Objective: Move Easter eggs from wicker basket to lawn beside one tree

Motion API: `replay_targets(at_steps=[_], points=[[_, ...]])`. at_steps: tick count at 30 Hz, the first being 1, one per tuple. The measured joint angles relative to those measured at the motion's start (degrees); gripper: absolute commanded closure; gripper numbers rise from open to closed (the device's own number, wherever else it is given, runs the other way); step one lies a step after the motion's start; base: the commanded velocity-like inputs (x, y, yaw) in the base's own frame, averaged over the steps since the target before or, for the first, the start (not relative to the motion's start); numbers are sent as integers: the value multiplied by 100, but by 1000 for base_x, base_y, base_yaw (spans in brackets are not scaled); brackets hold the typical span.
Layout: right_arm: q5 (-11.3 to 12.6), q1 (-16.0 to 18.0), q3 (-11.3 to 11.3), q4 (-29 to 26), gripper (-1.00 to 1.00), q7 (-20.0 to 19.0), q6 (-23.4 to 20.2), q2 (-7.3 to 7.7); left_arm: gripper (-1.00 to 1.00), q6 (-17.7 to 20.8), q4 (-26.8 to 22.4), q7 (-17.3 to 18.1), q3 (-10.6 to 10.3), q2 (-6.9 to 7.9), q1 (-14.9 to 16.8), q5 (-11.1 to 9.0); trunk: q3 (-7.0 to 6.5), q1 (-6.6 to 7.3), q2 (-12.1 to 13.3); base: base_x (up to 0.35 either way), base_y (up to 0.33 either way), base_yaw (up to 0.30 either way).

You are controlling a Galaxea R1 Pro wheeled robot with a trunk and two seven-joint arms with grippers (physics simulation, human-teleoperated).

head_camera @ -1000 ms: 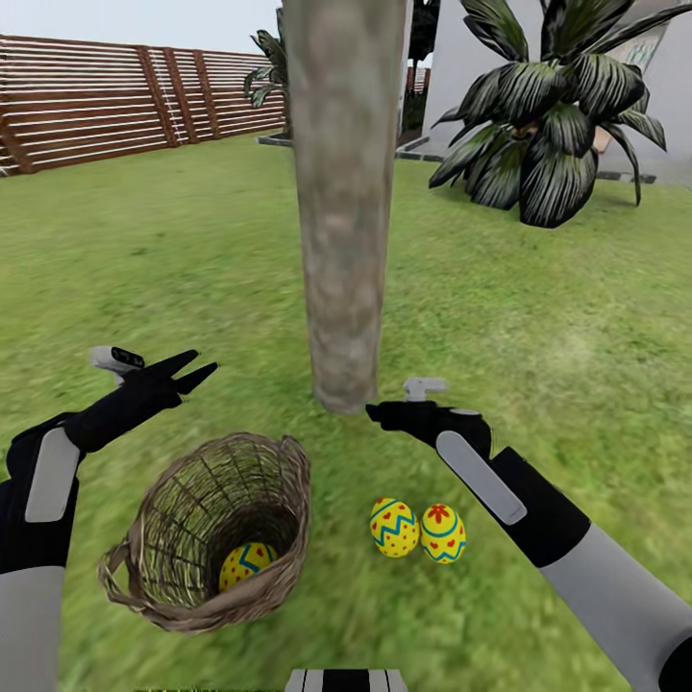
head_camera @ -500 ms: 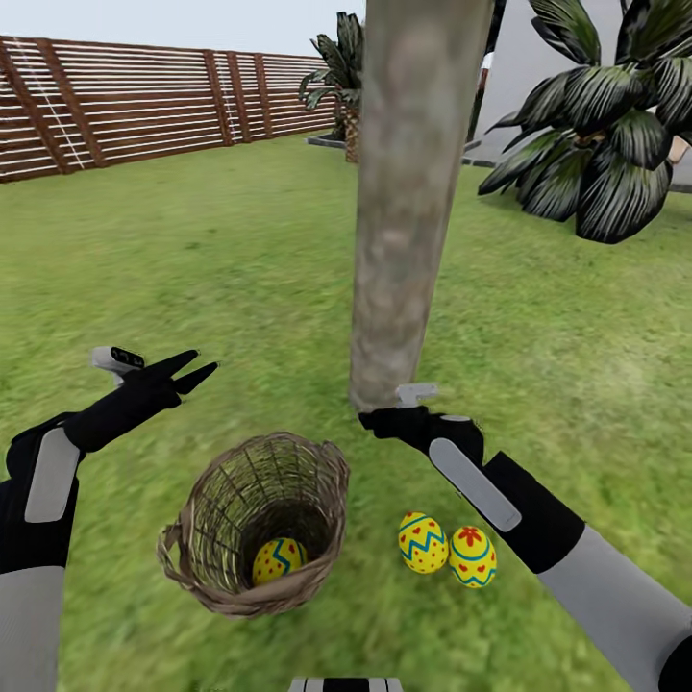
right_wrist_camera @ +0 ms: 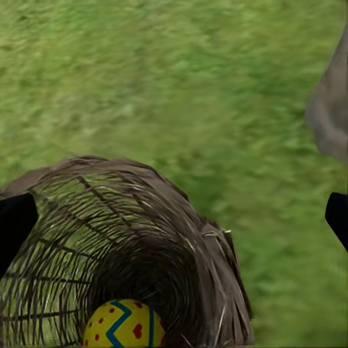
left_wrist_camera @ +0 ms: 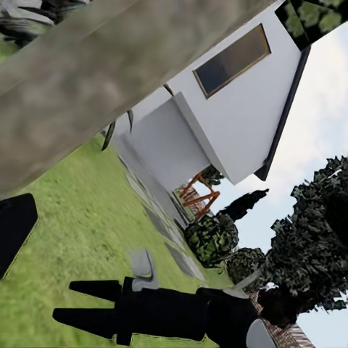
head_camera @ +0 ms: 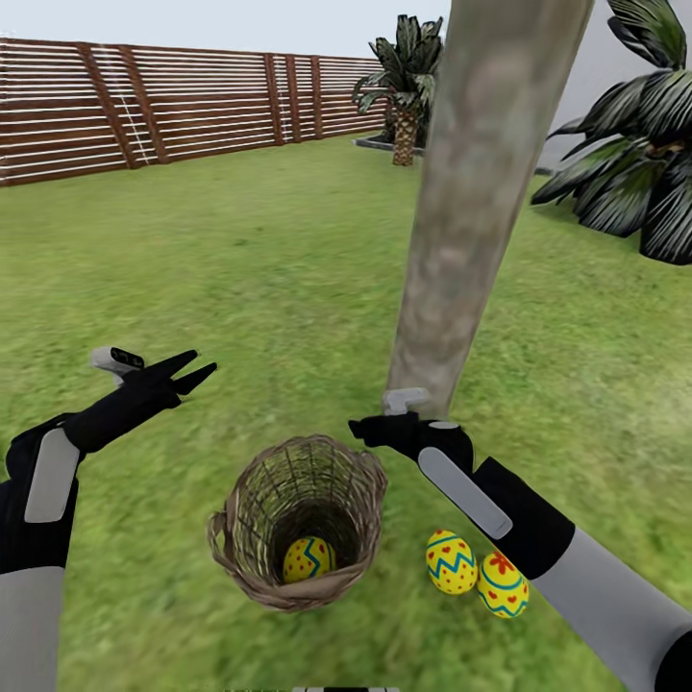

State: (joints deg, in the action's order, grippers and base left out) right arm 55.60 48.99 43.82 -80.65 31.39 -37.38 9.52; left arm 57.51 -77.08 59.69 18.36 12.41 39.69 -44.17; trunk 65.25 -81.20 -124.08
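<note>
The wicker basket (head_camera: 288,586) stands upright on the lawn (head_camera: 240,269), its mouth facing up, with one Easter egg (head_camera: 308,559) inside, also seen in the right wrist view as the egg (right_wrist_camera: 125,326) in the basket (right_wrist_camera: 210,268). Two more eggs (head_camera: 451,562) (head_camera: 502,583) lie on the grass right of the basket, near the foot of the tree (head_camera: 471,221). My right gripper (head_camera: 370,429) hangs open just above the basket's far rim, its fingertips (right_wrist_camera: 14,228) wide apart. My left gripper (head_camera: 197,369) is open and empty, raised off to the left.
A brown slat fence (head_camera: 144,106) bounds the lawn at the back. Palm-like plants stand at the back (head_camera: 408,86) and at the right (head_camera: 644,173). The left wrist view shows the white house (left_wrist_camera: 217,116) beyond the trunk (left_wrist_camera: 87,80).
The camera has swung, so basket, eggs and tree sit further right in the picture. My right gripper has come a little lower and nearer the basket's rim. The left arm holds still.
</note>
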Motion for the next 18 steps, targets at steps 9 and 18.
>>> replay_targets(at_steps=[9, 18], points=[[38, 0, 7, 40, -100, 10, -1, -91, -100, 0, 4, 0, 0, 0, -1, 0, -162, 198, 361, 0, 0, 284], [45, -75, 404, 295, -100, 53, -60, -96, -100, -10, 19, 0, 24, -1, -9, 3, -198, 242, 443, 0, 0, 235]])
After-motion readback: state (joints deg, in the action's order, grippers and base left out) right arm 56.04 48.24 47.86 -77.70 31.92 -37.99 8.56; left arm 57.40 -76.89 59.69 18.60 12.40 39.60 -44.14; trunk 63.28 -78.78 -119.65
